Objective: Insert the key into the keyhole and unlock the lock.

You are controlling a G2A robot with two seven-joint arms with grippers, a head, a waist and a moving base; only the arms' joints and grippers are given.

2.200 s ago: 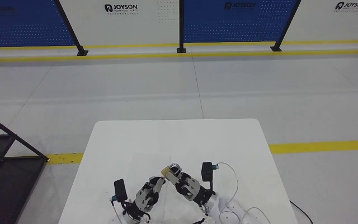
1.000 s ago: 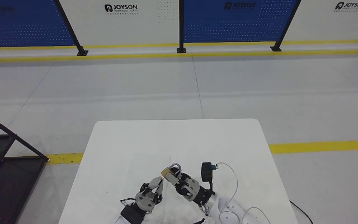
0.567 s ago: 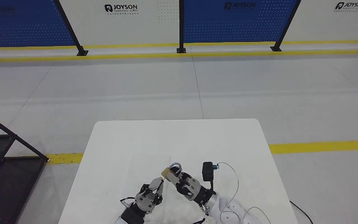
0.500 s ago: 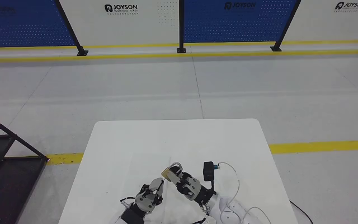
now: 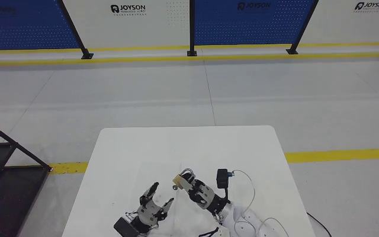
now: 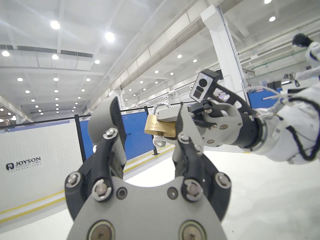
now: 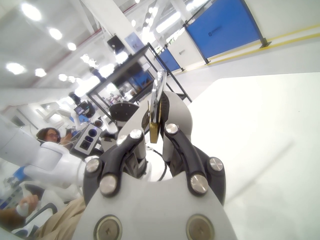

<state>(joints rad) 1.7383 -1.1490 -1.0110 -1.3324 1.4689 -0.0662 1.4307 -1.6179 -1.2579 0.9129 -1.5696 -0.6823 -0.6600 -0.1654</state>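
brass lock [image 6: 160, 128] in r jaws; l wrist cam shows key [image 6: 159, 141] below.

Ends in a pale grey, two-fingered left gripper [image 6: 147, 116] with black ribbed pads [image 6: 116, 121], black linkages [image 6: 100, 161] and silver screws [image 6: 100, 188]. Repeats that build on the right gripper [image 7: 156, 111]. Wears white arm shells [image 6: 275, 138], a black wrist ring [image 6: 250, 131], looping black cable [image 6: 301, 149] and a grey box-shaped wrist camera [image 6: 203, 87].
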